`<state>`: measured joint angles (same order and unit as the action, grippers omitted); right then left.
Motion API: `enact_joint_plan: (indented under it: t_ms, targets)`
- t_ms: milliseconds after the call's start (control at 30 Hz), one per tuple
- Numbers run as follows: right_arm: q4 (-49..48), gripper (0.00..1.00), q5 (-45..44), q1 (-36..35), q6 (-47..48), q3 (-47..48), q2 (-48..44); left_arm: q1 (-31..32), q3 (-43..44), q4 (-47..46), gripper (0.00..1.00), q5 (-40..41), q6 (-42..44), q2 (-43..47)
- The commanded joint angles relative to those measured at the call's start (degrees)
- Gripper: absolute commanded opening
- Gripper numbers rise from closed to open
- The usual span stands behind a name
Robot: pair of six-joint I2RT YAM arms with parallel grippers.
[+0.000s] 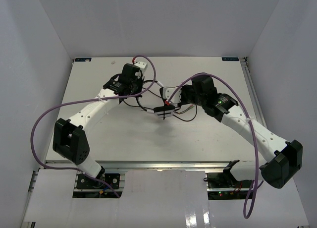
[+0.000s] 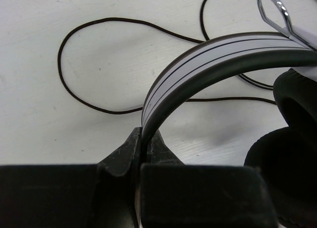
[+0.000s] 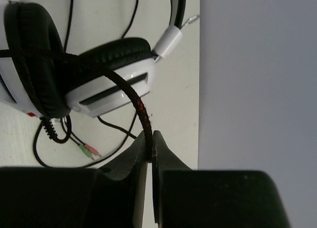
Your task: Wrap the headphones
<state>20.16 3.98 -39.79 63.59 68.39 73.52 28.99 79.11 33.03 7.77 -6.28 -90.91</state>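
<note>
Top external: white table (image 1: 124, 139), pale walls (image 1: 158, 20); left gripper (image 2: 142, 137) clamps headphones (image 2: 223, 54), right gripper (image 3: 150, 139) pinches cord (image 3: 126, 91).

Bright diffuse light, faint soft shadows, wrist foregrounds dark and soft

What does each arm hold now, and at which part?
Left jaws: white-and-black over-ear headphones, by the thin headband. Right jaws: their thin dark cord.

No text, brand or number is showing legibly anywhere; small dark marks (image 1: 81, 60) at the table's (image 1: 124, 139) far corners are appearing too tiny to read.
</note>
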Motion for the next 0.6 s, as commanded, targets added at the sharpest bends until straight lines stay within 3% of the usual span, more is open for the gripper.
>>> enact_joint_plan:
  t_ms: [0, 233, 567]
  targets:
    - [1.40, 0.08, 8.67, -0.11, 0.76, 3.44, -1.20, 0.01, 2.11, -2.73, 0.00, -7.21, -4.23, 2.91]
    - [-0.31, 0.08, 7.26, -0.11, 1.93, 1.62, -0.85, 0.01, 3.63, -4.21, 0.00, -16.10, -10.93, -0.08]
    - [-0.92, 0.08, 4.68, -0.32, 4.43, 0.20, -1.51, 0.01, 4.05, -4.22, 0.00, -25.86, -13.86, -3.10]
